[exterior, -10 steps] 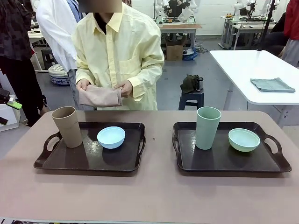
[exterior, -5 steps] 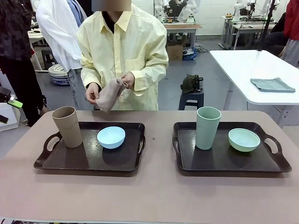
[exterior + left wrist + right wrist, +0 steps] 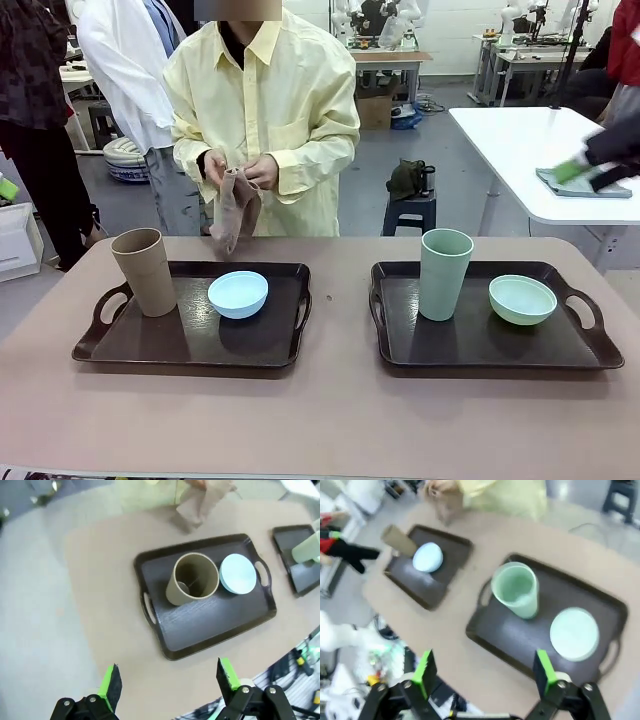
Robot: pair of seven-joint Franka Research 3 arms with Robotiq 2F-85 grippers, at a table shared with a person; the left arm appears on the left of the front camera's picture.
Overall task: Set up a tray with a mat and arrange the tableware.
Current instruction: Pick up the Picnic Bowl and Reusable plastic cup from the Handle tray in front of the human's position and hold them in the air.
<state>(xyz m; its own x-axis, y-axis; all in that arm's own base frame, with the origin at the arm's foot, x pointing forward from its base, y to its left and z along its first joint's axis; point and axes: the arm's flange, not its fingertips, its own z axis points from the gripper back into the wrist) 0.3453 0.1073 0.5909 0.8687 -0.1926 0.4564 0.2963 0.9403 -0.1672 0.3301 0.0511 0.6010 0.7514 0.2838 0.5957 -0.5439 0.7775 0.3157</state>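
Two dark trays lie on the table. The left tray (image 3: 180,356) holds a tan cup (image 3: 145,271) and a light blue bowl (image 3: 238,294). The right tray (image 3: 480,362) holds a pale green cup (image 3: 444,273) and a pale green bowl (image 3: 522,299). At the far side a person holds a tan mat (image 3: 236,208) that hangs from both hands. My left gripper (image 3: 169,682) is open, high up, off to the left of the left tray (image 3: 200,625). My right gripper (image 3: 484,672) is open, high over the right tray (image 3: 520,635), green cup (image 3: 516,590) and green bowl (image 3: 574,632). It shows blurred (image 3: 570,172) at the front view's right edge.
A white table (image 3: 540,150) with a folded grey cloth stands beyond the right end of my table. A black stool (image 3: 410,205) and other people stand behind. Bare tabletop (image 3: 320,420) runs in front of and between the trays.
The person has shaken the folded mat out so it hangs down from both hands. My right gripper has come into the front view at the upper right.
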